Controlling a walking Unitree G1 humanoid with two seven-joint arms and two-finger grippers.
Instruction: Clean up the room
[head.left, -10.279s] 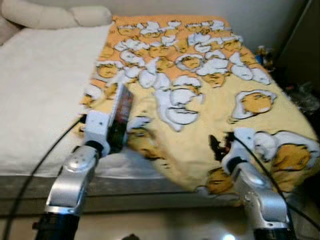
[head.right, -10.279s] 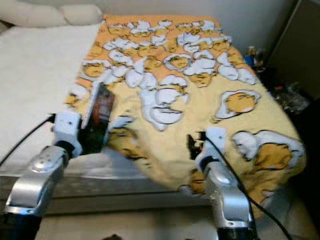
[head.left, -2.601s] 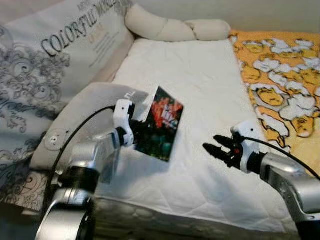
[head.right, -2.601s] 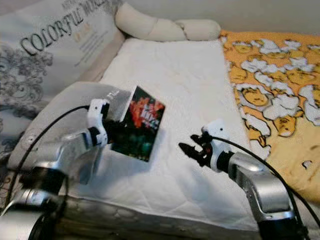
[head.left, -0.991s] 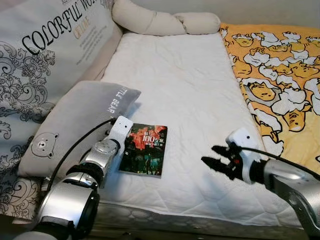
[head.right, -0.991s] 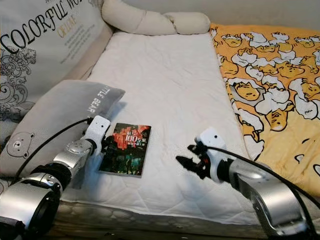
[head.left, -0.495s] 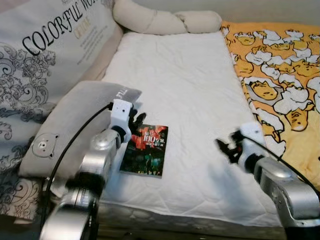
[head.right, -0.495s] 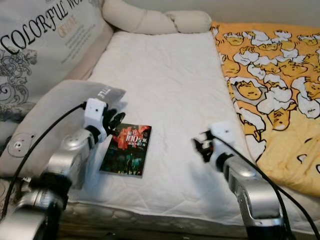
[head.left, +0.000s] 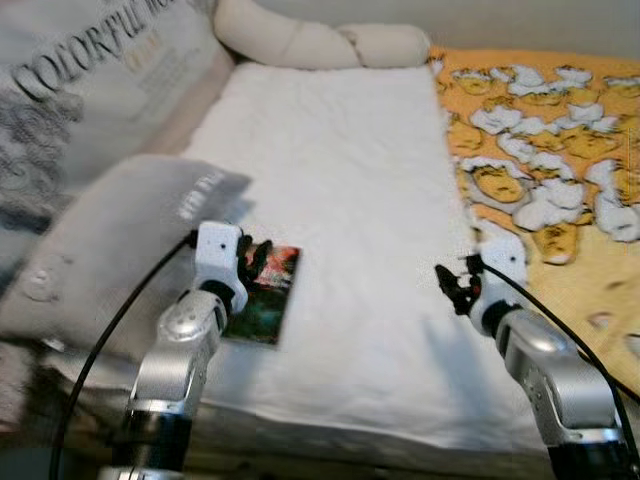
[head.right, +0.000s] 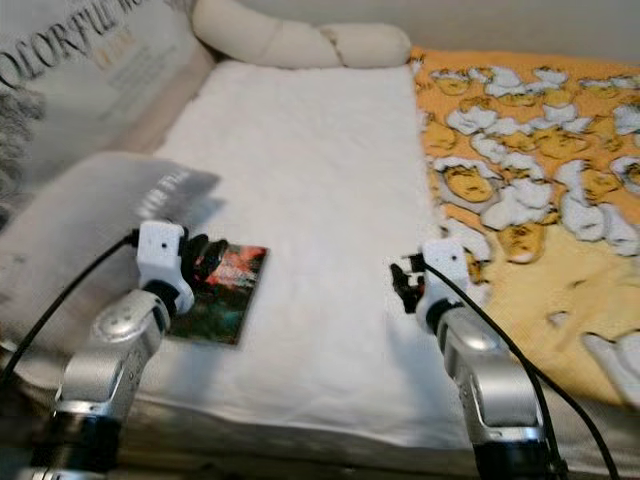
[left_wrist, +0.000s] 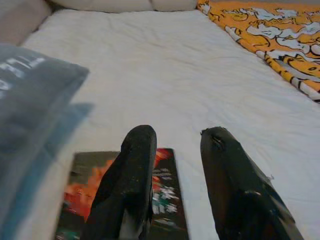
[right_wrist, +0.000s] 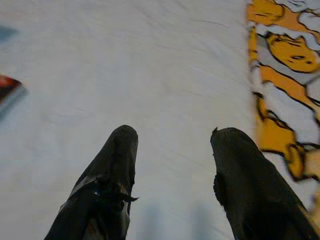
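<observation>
1. One book (head.left: 258, 295) is lying flat on the white mattress (head.left: 350, 200) beside one grey pillow (head.left: 105, 240).
2. Left gripper (left_wrist: 175, 145) is hovering over it, fingers apart, empty.
3. Right gripper (right_wrist: 172, 137) is hanging spread over bare mattress, near one yellow blanket (right_wrist: 285, 75).

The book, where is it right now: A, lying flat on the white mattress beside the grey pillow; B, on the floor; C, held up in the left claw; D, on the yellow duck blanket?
A: the book lies flat on the white mattress by the grey pillow, with the left claw open above it.
</observation>
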